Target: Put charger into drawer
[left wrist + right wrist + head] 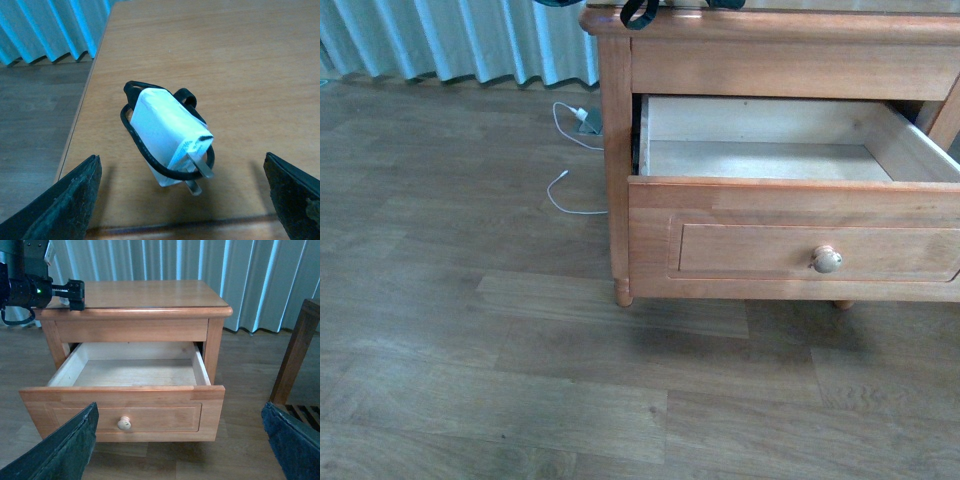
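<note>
The charger (167, 132), a small white plug block with a thin black cord coiled round it, lies on the nightstand's wooden top (240, 60), near its edge, prongs towards the camera. My left gripper (180, 159) is open over it, one finger on each side, apart from it. The left gripper also shows at the top's corner in the right wrist view (75, 294) and at the top edge of the front view (640, 12). The drawer (790, 150) is pulled out, its pale interior bare, with a round knob (826, 260). My right gripper (180, 407) is open and empty, in front of the drawer.
A white charger with a long white cable (582, 120) lies on the wood floor left of the nightstand (616, 150). Pale blue curtains (450, 40) hang behind. Another wooden piece of furniture (295, 360) stands to the right of the nightstand.
</note>
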